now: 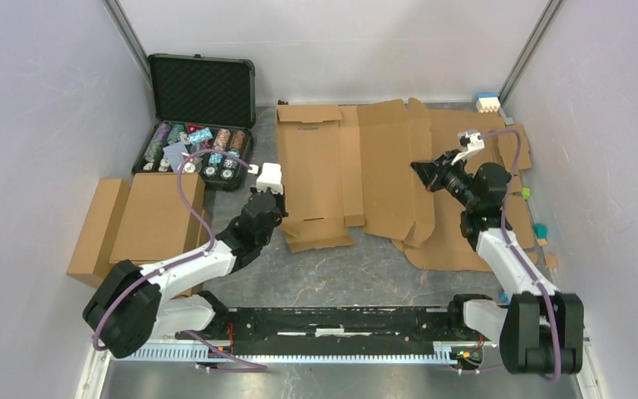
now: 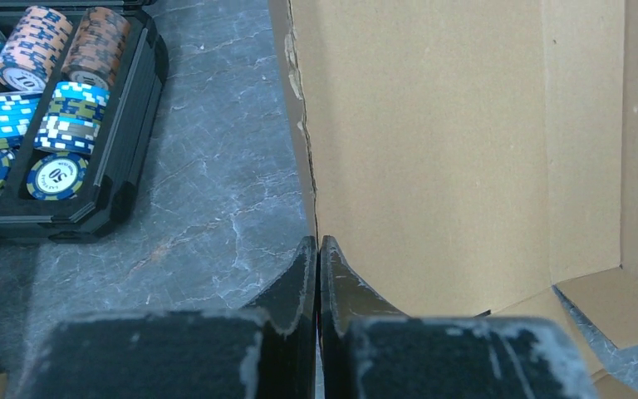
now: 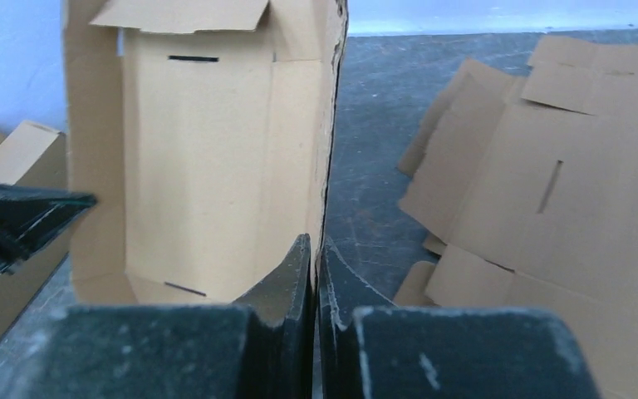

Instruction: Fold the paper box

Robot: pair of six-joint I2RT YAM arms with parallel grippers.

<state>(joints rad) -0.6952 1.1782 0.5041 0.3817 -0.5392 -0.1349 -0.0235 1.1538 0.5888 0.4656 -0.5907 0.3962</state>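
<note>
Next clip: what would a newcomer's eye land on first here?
First, the big brown paper box, partly folded in the middle of the scene. The left gripper pinches its left edge and the right gripper its right edge. Next come the open black case of colourful poker chips at the far left, and the loose cardboard sheets piled on the right.

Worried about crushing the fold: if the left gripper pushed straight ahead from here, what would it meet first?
Likely the paper box itself: the left gripper is shut on its side panel, whose edge runs straight ahead.
</note>
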